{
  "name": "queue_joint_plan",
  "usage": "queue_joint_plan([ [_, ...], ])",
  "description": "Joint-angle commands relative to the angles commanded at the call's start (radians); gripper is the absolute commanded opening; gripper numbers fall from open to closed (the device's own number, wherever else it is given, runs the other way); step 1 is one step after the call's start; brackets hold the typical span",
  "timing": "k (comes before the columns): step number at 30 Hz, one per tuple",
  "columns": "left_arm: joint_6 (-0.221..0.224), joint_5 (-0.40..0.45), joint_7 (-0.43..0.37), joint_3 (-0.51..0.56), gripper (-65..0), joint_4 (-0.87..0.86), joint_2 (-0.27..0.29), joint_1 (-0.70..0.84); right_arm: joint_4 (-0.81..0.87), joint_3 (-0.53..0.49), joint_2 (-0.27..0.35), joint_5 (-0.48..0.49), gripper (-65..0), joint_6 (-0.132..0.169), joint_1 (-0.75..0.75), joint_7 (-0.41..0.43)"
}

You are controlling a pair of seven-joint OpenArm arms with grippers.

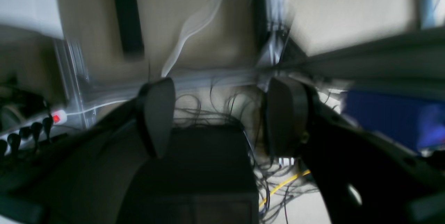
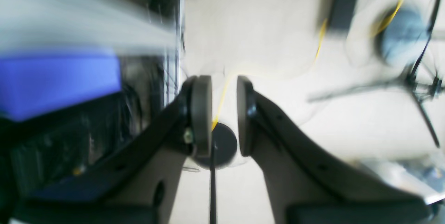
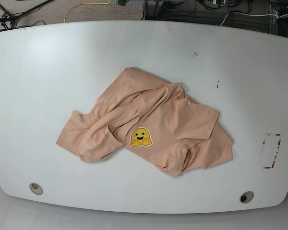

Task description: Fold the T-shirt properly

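The T-shirt (image 3: 146, 127) lies crumpled mid-frame on the white table (image 3: 48, 62), unfolded. Neither arm shows there. In blurred wrist views, the left gripper (image 1: 222, 116) gapes wide and the right gripper (image 2: 224, 113) stands narrowly parted, both seemingly empty. Next comes spreading it flat.

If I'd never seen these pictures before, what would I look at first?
Probably the peach-pink T-shirt, lying crumpled and unfolded in the middle of the white table, with a yellow smiley face on its front. After that, the two blurry wrist views: the left hand is open, the right hand has a smaller gap, and neither holds anything.
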Motion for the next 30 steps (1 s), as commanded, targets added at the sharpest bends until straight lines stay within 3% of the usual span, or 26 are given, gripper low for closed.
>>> queue_joint_plan([
  [18,0.009,-0.003,-0.004,-0.012,-26.7,0.152,0.019,0.111,0.234,-0.018,0.000,-0.007,-54.1,0.008,-0.133,-0.029],
  [30,0.006,0.002,-0.024,-0.019,-26.9,0.252,0.004,0.178,0.344,-0.011,0.000,-0.015,-54.6,0.002,-0.173,-0.053],
])
